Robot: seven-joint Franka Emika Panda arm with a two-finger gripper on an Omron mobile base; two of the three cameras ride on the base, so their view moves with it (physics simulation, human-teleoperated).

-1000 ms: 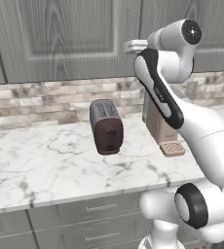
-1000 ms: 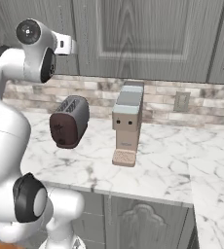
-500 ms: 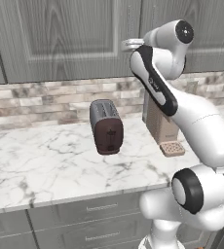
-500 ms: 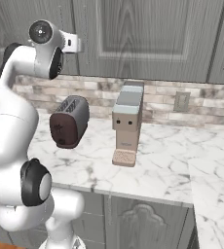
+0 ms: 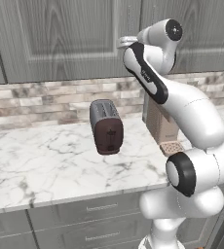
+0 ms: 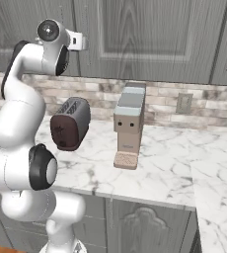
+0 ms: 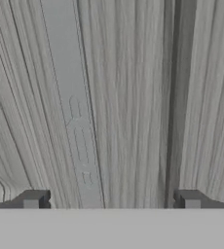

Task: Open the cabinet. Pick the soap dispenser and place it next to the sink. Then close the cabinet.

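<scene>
Hand view: gripper [image 7: 111, 202] faces the shut cabinet [image 7: 133, 97], jaws wide, handle [image 7: 72, 107] left of centre between them. Risk: closing off-centre slips off the handle.

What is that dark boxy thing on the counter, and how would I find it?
Start at the white marble counter below the grey wall cabinet. Two appliances stand on it, apart from each other: a tall beige coffee machine and, to its left, the toaster. The toaster is the short one, maroon-brown with a silver slotted top.
</scene>
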